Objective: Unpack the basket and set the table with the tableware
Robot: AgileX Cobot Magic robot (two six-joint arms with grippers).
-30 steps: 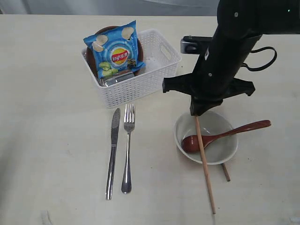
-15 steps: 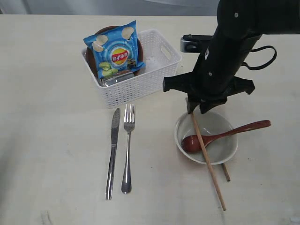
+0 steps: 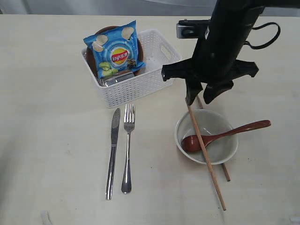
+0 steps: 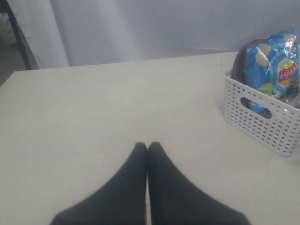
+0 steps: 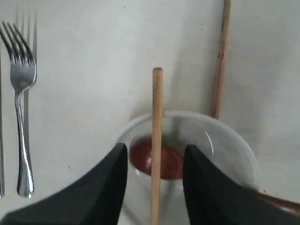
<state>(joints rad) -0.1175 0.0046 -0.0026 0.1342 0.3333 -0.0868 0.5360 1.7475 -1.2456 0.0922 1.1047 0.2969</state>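
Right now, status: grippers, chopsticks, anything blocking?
Left gripper shut over table. Right gripper open above bowl; chopstick lies free across its rim. Chips bag covers brown plate in basket.

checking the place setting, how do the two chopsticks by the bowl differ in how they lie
The chopstick across the bowl rests on the rim of the bowl, over the spoon; the other chopstick lies lower, on the table, its middle hidden by the bowl. The first shows its full length; the other shows only its ends. Both are slim, wooden and slant much the same way.
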